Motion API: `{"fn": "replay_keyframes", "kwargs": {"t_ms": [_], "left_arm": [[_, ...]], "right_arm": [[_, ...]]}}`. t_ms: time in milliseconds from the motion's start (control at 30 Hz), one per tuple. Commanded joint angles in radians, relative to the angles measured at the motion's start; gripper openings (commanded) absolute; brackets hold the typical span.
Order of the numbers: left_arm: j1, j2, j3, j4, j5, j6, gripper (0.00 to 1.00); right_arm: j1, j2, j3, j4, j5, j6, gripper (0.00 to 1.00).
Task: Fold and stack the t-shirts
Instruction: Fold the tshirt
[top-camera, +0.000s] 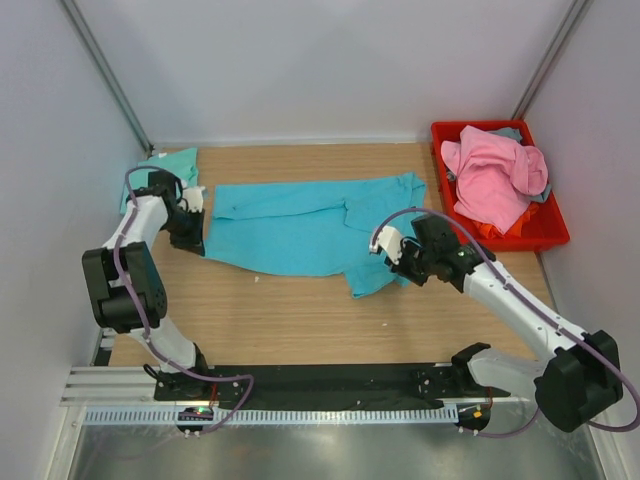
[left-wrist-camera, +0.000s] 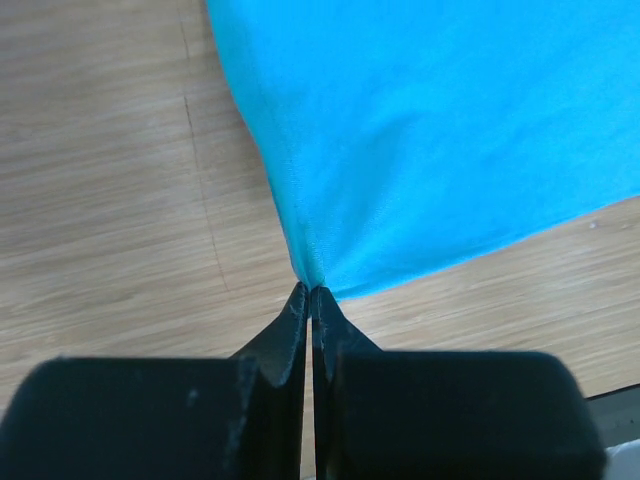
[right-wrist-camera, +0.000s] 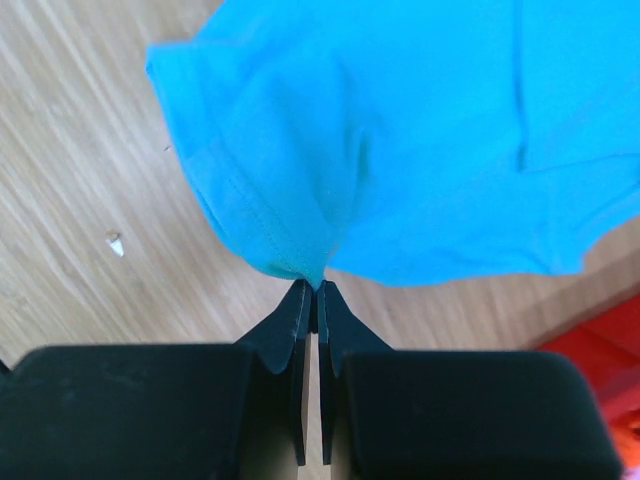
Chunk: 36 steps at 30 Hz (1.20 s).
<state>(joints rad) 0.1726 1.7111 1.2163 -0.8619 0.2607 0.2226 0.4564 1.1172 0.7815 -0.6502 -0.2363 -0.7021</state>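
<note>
A turquoise-blue t-shirt (top-camera: 300, 225) lies spread across the middle of the wooden table. My left gripper (top-camera: 193, 240) is shut on its near left corner; in the left wrist view the cloth (left-wrist-camera: 420, 130) is pinched at the gripper (left-wrist-camera: 309, 292). My right gripper (top-camera: 400, 262) is shut on the shirt's near right edge; in the right wrist view the cloth (right-wrist-camera: 400, 150) bunches at the gripper (right-wrist-camera: 316, 290). A mint-green t-shirt (top-camera: 172, 165) lies at the back left. A pink t-shirt (top-camera: 495, 180) sits in the red bin, over a grey-blue one (top-camera: 508, 133).
The red plastic bin (top-camera: 552, 232) stands at the back right against the wall. White walls enclose the table on three sides. A black rail (top-camera: 300, 385) runs along the near edge.
</note>
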Motion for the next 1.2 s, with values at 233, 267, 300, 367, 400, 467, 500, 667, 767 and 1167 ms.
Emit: {"fn": "replay_keyframes", "kwargs": {"t_ms": [233, 267, 300, 367, 400, 467, 500, 667, 767, 1167], "left_arm": [[0.007, -0.004, 0.245, -0.132, 0.061, 0.041, 0.00], [0.007, 0.021, 0.265, -0.144, 0.063, 0.044, 0.00], [0.007, 0.036, 0.285, -0.149, 0.063, 0.043, 0.00], [0.007, 0.080, 0.345, -0.160, 0.066, 0.044, 0.00], [0.007, 0.096, 0.368, -0.163, 0.063, 0.046, 0.00], [0.008, 0.131, 0.436, -0.175, 0.064, 0.046, 0.00], [0.008, 0.162, 0.459, -0.178, 0.061, 0.041, 0.00], [0.007, 0.274, 0.621, -0.219, 0.078, 0.035, 0.00], [0.007, 0.349, 0.712, -0.235, 0.077, 0.024, 0.00], [-0.036, 0.686, 1.173, -0.402, 0.029, 0.035, 0.00]], "right_arm": [[-0.033, 0.134, 0.235, 0.084, 0.074, 0.016, 0.02], [-0.050, 0.147, 0.248, 0.107, 0.075, 0.018, 0.02], [-0.061, 0.159, 0.260, 0.118, 0.072, 0.018, 0.02], [-0.087, 0.205, 0.308, 0.133, 0.063, 0.026, 0.02], [-0.113, 0.225, 0.346, 0.145, 0.061, 0.027, 0.02], [-0.139, 0.277, 0.384, 0.153, 0.040, 0.035, 0.02], [-0.151, 0.292, 0.421, 0.167, 0.034, 0.038, 0.02], [-0.190, 0.447, 0.551, 0.196, 0.023, 0.039, 0.02], [-0.202, 0.553, 0.642, 0.207, 0.015, 0.042, 0.01], [-0.255, 0.940, 1.037, 0.248, 0.026, 0.078, 0.01]]}}
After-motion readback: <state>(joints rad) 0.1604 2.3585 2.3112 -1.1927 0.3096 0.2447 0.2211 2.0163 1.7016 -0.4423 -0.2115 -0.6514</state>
